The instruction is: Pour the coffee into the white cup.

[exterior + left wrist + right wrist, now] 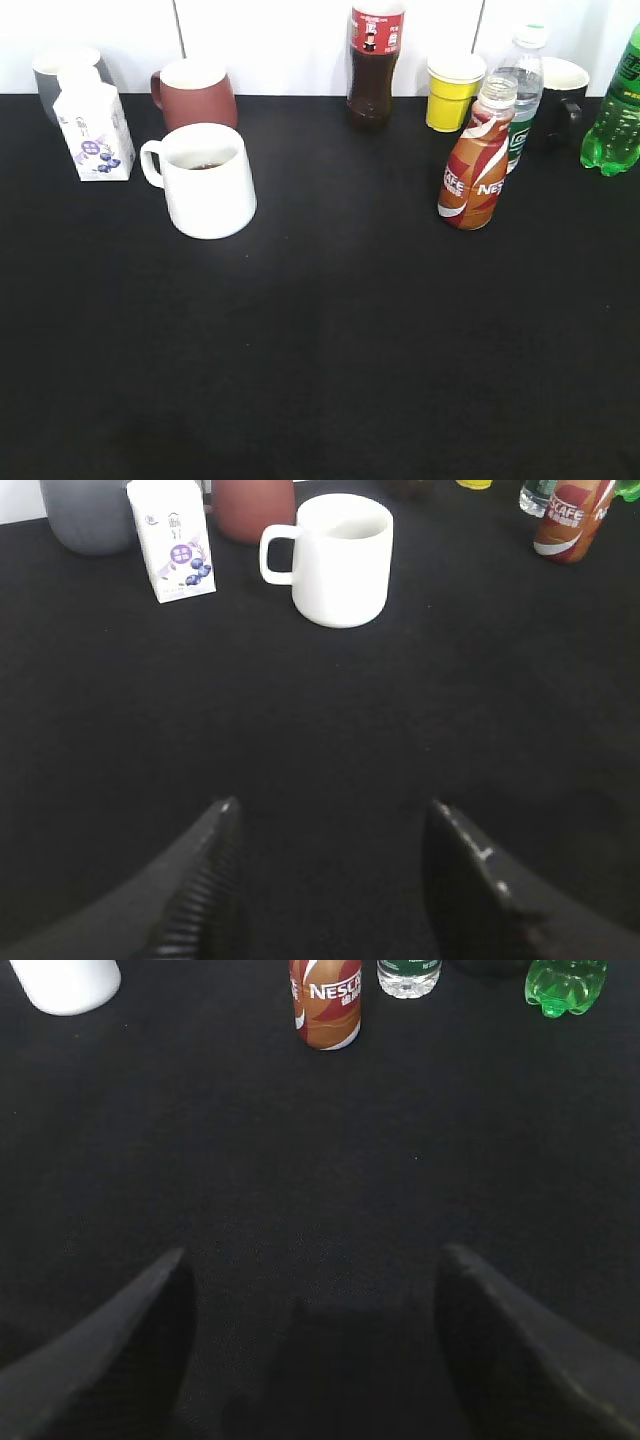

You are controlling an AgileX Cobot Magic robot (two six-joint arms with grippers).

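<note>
The coffee bottle point(477, 165), curvy with a brown, red and white Nescafe label and no cap, stands upright right of centre. It also shows in the right wrist view point(326, 1003) and the left wrist view point(570, 522). The white cup point(205, 180) stands left of centre, handle to the left, with a little dark liquid inside. It shows in the left wrist view point(340, 560) and at the corner of the right wrist view point(65, 982). My left gripper point(330, 810) is open and empty, well short of the cup. My right gripper point(312, 1260) is open and empty, well short of the bottle. Neither gripper shows in the exterior view.
Along the back stand a grey cup point(62, 75), a white carton point(93, 128), a dark red mug point(195, 92), a cola bottle point(372, 62), a yellow cup point(452, 92), a clear water bottle point(522, 80), a black mug point(562, 100) and a green bottle point(615, 115). The table point(330, 340) is black.
</note>
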